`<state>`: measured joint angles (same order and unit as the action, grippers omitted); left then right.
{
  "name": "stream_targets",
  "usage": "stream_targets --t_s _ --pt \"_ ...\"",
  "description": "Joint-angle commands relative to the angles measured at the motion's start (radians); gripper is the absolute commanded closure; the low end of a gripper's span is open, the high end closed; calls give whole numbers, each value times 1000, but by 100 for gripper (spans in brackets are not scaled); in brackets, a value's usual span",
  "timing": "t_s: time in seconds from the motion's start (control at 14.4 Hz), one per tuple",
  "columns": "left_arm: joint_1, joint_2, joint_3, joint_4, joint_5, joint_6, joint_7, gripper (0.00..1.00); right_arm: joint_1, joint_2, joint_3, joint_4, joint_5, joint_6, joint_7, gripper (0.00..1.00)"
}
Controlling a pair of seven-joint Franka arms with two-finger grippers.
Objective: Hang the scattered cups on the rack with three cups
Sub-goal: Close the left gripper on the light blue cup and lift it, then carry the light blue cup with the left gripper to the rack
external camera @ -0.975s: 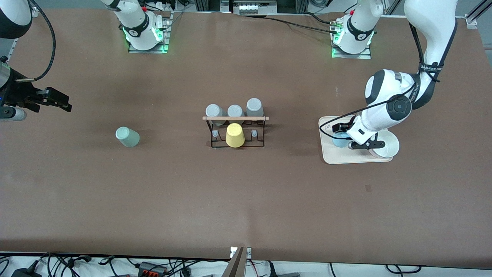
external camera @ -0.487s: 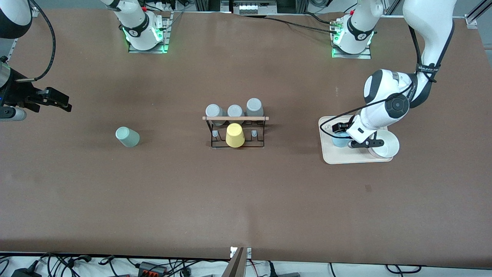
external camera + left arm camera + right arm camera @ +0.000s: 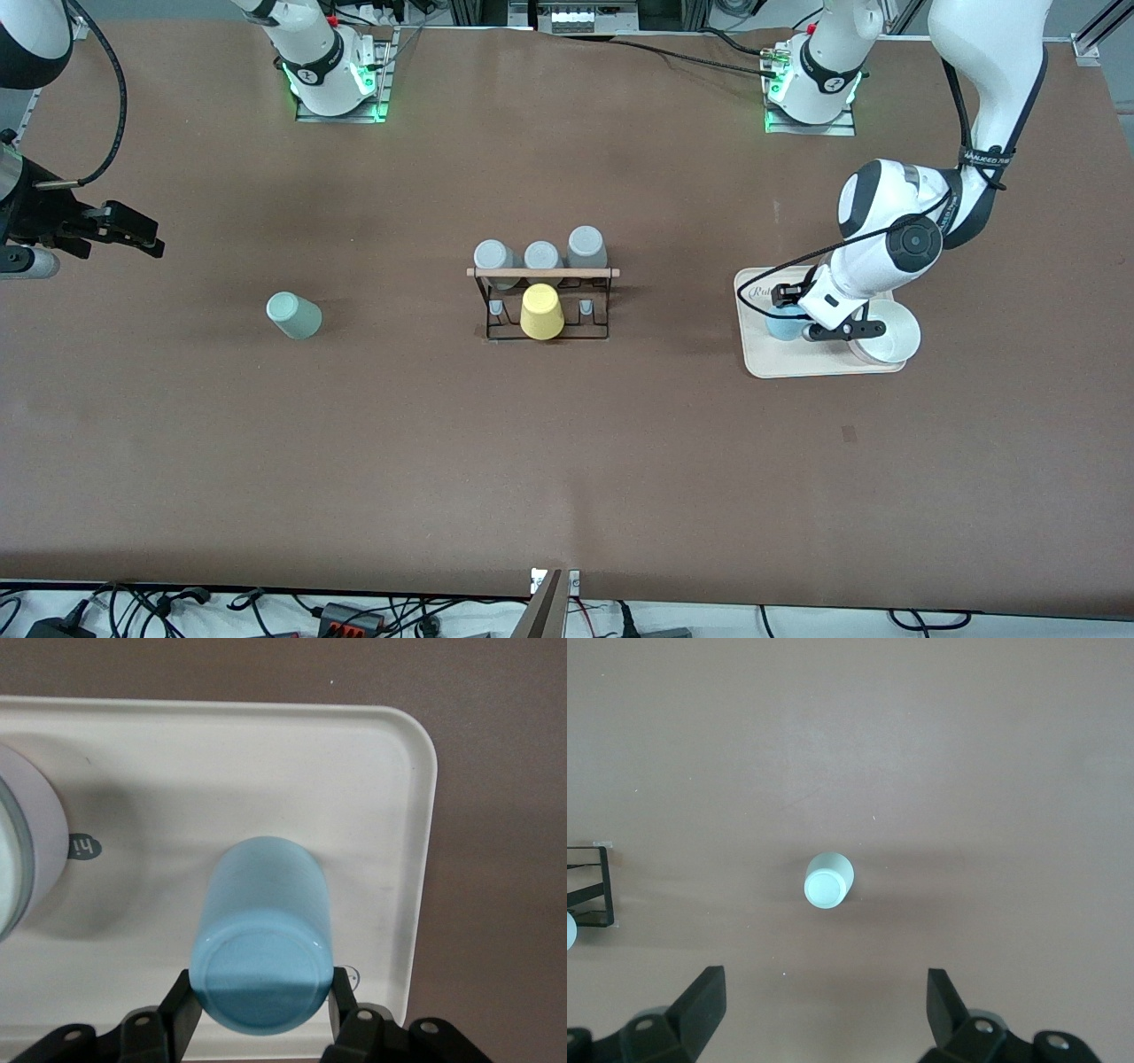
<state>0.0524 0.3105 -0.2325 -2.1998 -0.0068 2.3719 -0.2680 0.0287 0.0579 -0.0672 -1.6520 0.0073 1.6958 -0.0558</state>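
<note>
Standing beside the left gripper (image 3: 791,315) on the beige tray (image 3: 762,363) is a white bowl (image 3: 889,332), close enough to crowd the gripper's side toward the left arm's end of the table. The gripper itself is clamped on the light blue cup (image 3: 263,948), upside down on the tray, one finger (image 3: 182,1010) pressed to each side of its wall; the tray's rim lies just past the cup toward the rack (image 3: 542,301).

The rack stands mid-table, well apart from both grippers, with a yellow cup (image 3: 541,312) on its nearer pegs and three grey cups (image 3: 540,255) on the farther row under the wooden rod (image 3: 542,273).

The right gripper (image 3: 824,1010) waits with fingers spread wide, high over bare table at the right arm's end; the pale mint green cup (image 3: 294,315) sits upside down below it, between it and the rack, nothing around it.

A second ago the left gripper's fingers stood open around the blue cup; now they have closed on it. The cups, rack and right arm have not moved.
</note>
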Motion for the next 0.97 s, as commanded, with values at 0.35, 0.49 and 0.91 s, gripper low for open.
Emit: stream_targets --t_s 0.35,0.49,0.91 --pt "0 -2 -13 277 22 -279 -114 55 -1 14 1 -9 -4 -2 8 0" --pt "-9 -7 -46 322 11 -318 -213 55 2 36 1 -6 -4 8 7 0" --pt "-40 -2 -221 442 8 -332 -546 55 3 111 3 0 -3 -1 -10 0"
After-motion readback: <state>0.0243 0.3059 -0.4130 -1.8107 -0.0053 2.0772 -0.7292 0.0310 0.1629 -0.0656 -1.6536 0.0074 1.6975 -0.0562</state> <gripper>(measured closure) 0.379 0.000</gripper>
